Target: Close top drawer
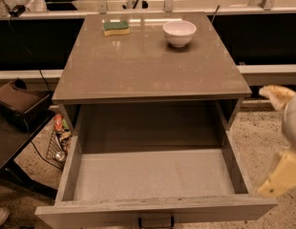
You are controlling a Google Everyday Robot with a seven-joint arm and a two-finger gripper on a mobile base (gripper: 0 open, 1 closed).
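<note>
Your gripper [290, 137] hangs at the right edge, just beside the top drawer [157, 207], near its front corner; it's wide open. Drawer's fully out toward near, handle [155, 222] centred. Risk: pushing off-centre from that corner racks it and it jams

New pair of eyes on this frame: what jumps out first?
The top drawer gapes wide open and empty, filling the lower half of the view. Next comes the gripper at the right edge, beside the drawer's right side. On the cabinet top behind sit a white bowl and a green sponge.
</note>
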